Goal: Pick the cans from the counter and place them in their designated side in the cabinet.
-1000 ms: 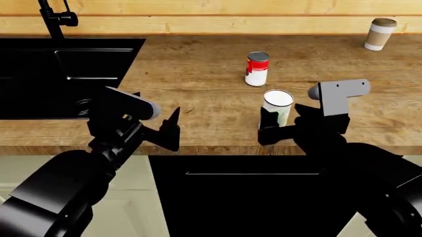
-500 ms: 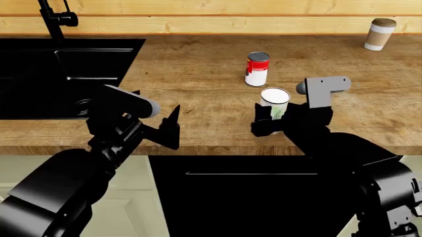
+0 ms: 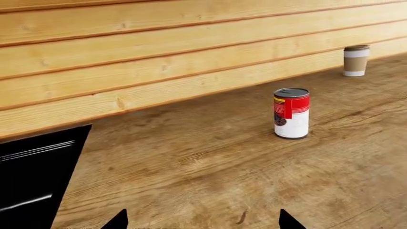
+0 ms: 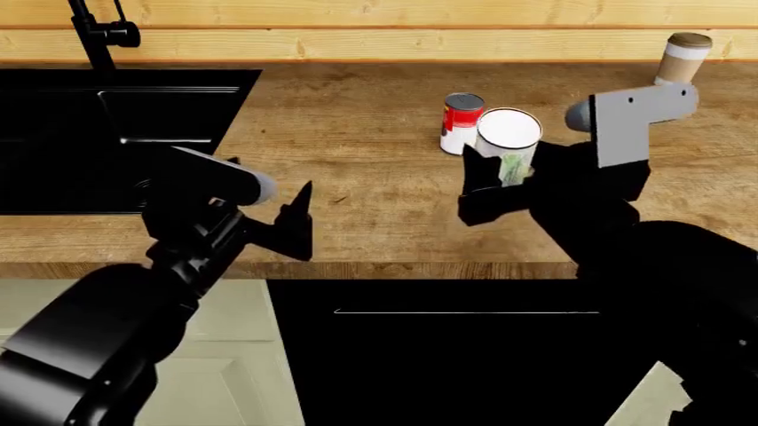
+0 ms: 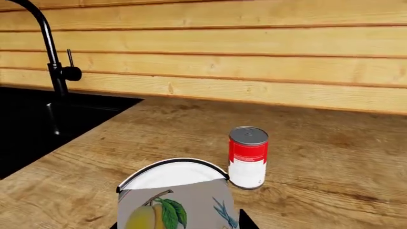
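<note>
My right gripper (image 4: 503,182) is shut on the pale green-and-white can (image 4: 507,149) and holds it lifted above the brown counter (image 4: 355,169). In the right wrist view this can (image 5: 175,198) fills the space between the jaws, showing a pear picture. The red-and-white can (image 4: 456,122) stands upright on the counter just behind it; it also shows in the right wrist view (image 5: 247,157) and the left wrist view (image 3: 291,113). My left gripper (image 4: 284,226) is open and empty over the counter's front edge, well short of the red-and-white can.
A black sink (image 4: 106,133) with a black tap (image 4: 95,31) sits at the left. A tan paper cup (image 4: 684,55) with a dark lid stands at the back right. A wooden plank wall (image 4: 379,27) backs the counter. Cabinet fronts lie below the edge.
My right gripper has risen and moved away from me with the green-and-white can, lifting it off the counter. My left arm shifted slightly left.
</note>
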Tool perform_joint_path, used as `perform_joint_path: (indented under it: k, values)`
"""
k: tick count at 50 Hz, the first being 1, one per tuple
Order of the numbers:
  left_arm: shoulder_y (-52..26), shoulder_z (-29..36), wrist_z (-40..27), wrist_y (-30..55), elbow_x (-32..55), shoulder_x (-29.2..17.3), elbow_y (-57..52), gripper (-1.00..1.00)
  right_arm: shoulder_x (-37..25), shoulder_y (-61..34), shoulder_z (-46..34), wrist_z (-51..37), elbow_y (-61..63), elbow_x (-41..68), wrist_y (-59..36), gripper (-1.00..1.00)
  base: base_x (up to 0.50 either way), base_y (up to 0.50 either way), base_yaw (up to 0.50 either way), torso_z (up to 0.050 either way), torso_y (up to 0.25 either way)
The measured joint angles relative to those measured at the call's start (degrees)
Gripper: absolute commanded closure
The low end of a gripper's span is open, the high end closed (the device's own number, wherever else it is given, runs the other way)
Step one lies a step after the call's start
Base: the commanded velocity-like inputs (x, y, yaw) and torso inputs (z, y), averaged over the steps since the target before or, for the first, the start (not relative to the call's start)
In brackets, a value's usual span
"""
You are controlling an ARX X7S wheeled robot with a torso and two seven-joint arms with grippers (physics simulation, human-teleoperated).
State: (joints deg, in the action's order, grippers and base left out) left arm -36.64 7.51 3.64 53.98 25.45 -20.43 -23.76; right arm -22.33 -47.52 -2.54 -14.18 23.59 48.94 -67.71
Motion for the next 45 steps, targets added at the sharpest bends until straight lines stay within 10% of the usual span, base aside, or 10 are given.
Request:
perform_joint_path:
  k: [45]
  values:
    - [1.11,-3.4,0.59,3.6,4.77,-2.35,-3.4,-1.0,-2.34,-3.09,4.22,-6.57,7.24,5.39,-5.27,1.0,0.06,0.45,0.0,0.0,0.001]
